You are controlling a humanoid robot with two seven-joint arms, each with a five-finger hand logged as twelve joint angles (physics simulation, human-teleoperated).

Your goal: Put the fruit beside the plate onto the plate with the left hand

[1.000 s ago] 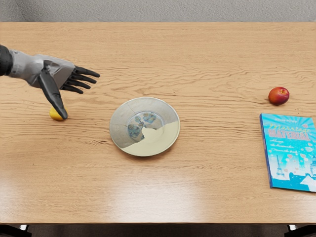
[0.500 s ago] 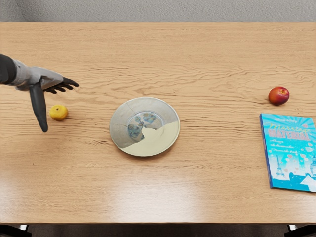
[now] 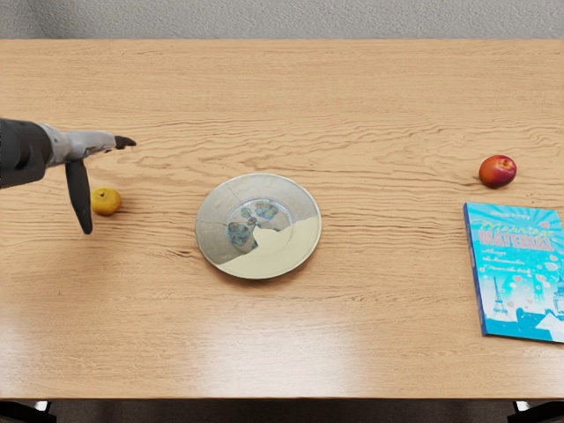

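We see the small round yellow-orange fruit [image 3: 106,201] lying on the light wooden table [image 3: 352,106] close to its left edge, roughly midway between the far edge and the near edge. It sits on the bare wood, apart from the round glazed plate [image 3: 284,253], which lies to its right, a little left of the table's middle. The plate's surface is part silvery grey and part cream, with a mottled bluish patch in its hollow, and nothing lies on it. The left hand [image 3: 84,145] reaches in from the left edge on a dark forearm [image 3: 18,154] and hovers just beyond and to the left of the fruit. We see it nearly edge-on: its grey back is level and its dark fingers [image 3: 125,141] stretch out flat toward the table's middle. Its long dark thumb [image 3: 79,189] hangs down just beside the fruit's left side. We cannot tell whether the thumb touches the fruit. The hand is spread and grasps nothing. Well apart, near the right edge, a red apple [image 3: 498,170] with a yellowish blush rests on the wood. Nearer to us than the apple, a turquoise book with a printed cover [image 3: 520,269] lies flat at the right edge. Past the table's far edge runs a strip of grey floor [image 3: 264,18].
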